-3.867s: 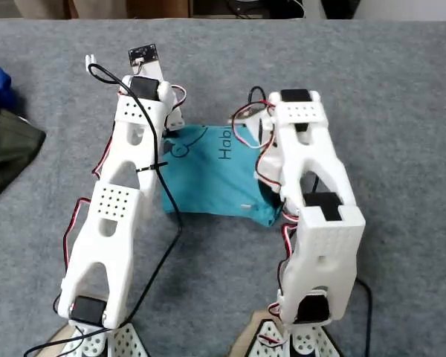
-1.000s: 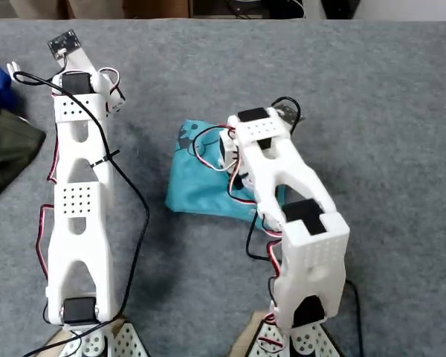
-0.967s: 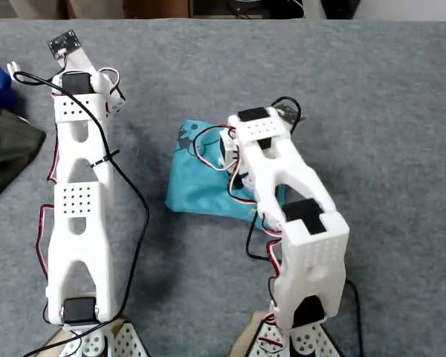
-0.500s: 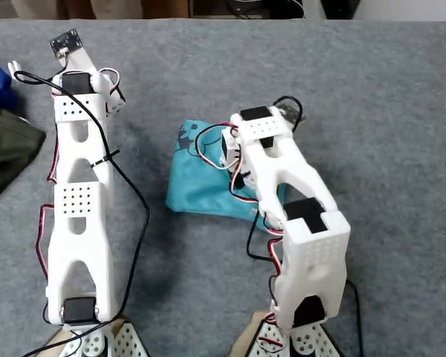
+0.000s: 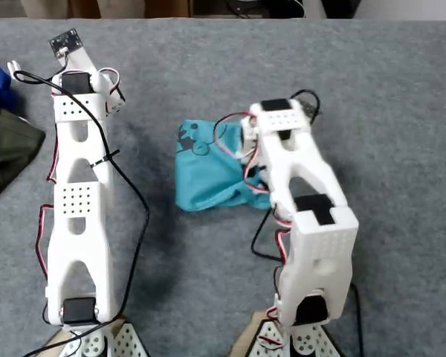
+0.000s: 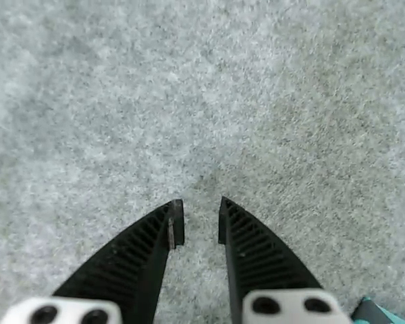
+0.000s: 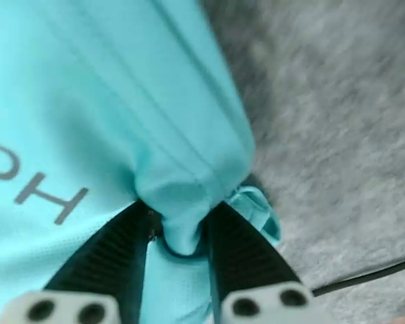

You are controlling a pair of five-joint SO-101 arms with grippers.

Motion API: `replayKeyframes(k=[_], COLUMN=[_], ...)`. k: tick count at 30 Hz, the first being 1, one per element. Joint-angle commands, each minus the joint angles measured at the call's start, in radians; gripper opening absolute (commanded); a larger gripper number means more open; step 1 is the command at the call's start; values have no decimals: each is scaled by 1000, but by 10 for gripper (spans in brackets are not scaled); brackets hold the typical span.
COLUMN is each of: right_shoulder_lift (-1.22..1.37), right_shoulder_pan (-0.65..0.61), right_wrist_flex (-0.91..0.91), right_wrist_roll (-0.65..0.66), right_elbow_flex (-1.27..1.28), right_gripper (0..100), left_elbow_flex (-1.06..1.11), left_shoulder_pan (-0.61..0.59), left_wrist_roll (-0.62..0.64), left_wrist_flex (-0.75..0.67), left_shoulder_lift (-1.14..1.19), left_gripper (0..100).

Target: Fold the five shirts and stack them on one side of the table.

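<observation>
A teal shirt (image 5: 208, 169) with dark print lies bunched on the grey table between the two arms. My right arm (image 5: 297, 171) stands over the shirt's right side. In the right wrist view my right gripper (image 7: 179, 233) is shut on a pinched fold of the teal shirt (image 7: 88, 101), with the cloth still on the table. My left arm (image 5: 78, 149) stretches toward the far left of the table, away from the shirt. My left gripper (image 6: 198, 221) hangs over bare grey table, narrowly open with nothing between its fingers.
A pile of dark shirts (image 5: 4, 141) lies at the table's left edge, beside my left arm. The grey table (image 5: 401, 89) spreads out to the right of the right arm. A black cable (image 5: 137, 216) trails along the left arm.
My left arm left the shirt and swung to the far left. In the last half second my right arm moved right, dragging the teal shirt, which bunched up narrower.
</observation>
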Motion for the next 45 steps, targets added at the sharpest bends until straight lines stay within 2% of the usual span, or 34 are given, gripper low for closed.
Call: replayKeyframes(k=[1, 7, 12, 24, 36, 45], right_shoulder_lift=[-2, 1, 1, -4, -4, 1], right_shoulder_pan=[64, 163, 315, 808, 1357, 1678], right_wrist_flex=[49, 158, 201, 333, 328, 264], right_wrist_roll=[29, 35, 86, 198, 394, 537], right_elbow_flex=[-153, -325, -337, -344, -346, -344], right_gripper=[5, 5, 5, 5, 5, 5], left_elbow_flex=[-28, -25, -26, -31, -29, -25], left_shoulder_pan=[9, 8, 8, 8, 9, 15], left_wrist_roll=[-9, -9, -9, -9, -9, -9], left_wrist_flex=[-12, -12, -15, -12, -12, -12], left_shoulder_lift=[-21, -21, -21, -21, -21, -21], left_gripper=[100, 100, 100, 100, 100, 100])
